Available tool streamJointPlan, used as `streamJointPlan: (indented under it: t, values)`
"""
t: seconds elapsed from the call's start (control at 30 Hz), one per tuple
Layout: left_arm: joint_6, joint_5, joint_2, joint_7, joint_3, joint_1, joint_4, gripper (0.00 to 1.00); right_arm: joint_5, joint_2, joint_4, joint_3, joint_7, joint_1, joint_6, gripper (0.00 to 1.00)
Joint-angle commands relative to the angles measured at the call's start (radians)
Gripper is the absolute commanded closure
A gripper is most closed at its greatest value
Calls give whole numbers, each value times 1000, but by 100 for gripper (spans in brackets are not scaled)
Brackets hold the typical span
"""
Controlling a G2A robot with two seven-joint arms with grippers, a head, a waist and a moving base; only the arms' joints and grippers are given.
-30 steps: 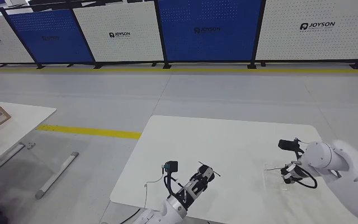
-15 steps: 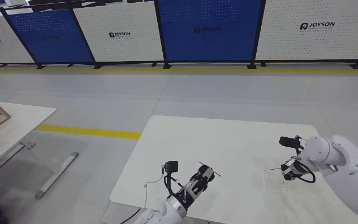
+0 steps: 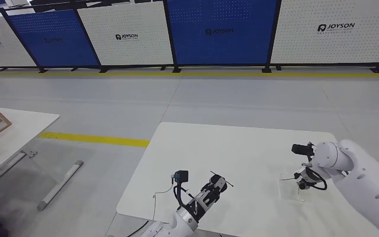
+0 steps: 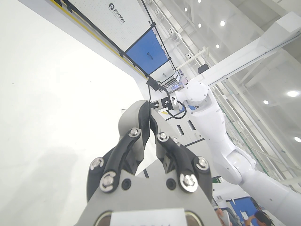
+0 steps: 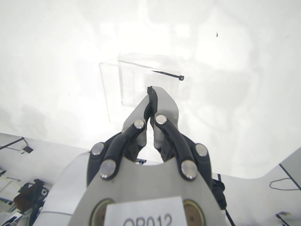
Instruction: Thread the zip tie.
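L jaws: well left of the clear block (image 3: 293, 191), out by the table (image 3: 237, 148) edge nearest the robot. They are fully closed, pads (image 4: 144, 118) pressed together w/ no gap. A thin black strip (image 3: 225, 181) crosses the tips and sticks out both sides. From the L wrist cam it (image 4: 148, 94) rises straight off the tip and looks pinched there. Can't tell if it's a 2nd tie.

Clear block sits on the table toward its R side, see-through walls (image 5: 110, 88).

Zip tie (image 5: 168, 74): black, at the block's upper edge, head end at one corner, thin tail running back along the edge. In the top view the tail (image 3: 288, 178) ends just inside the block's L side. Can't tell if it rests on the block or passes thru it.

R jaws: just over the block's R part, also closed, pads (image 5: 152, 97) meeting at the tip, nothing btwn them. The tie lies just beyond the tips, crosswise to them, near but apart and not gripped.
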Motion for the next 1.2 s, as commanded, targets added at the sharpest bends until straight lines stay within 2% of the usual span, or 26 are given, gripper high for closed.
streamJointPlan:
  t: [0.0,0.23,0.47,0.87,1.13,1.17]
  values:
    - [0,0,0,0,0,0,0,100,0,0,-1,1,0,0,0,100]
    - [0,0,0,0,0,0,0,100,10,-2,11,7,-16,-12,-20,100]
    - [0,0,0,0,0,0,0,100,34,-23,64,-16,0,10,-76,100]
    - [0,0,0,0,0,0,0,100,103,-85,209,-130,0,92,-115,100]
    - [0,0,0,0,0,0,0,100,135,-120,284,-206,0,135,-120,100]
    - [0,0,0,0,0,0,0,100,140,-124,292,-213,0,140,-122,97]
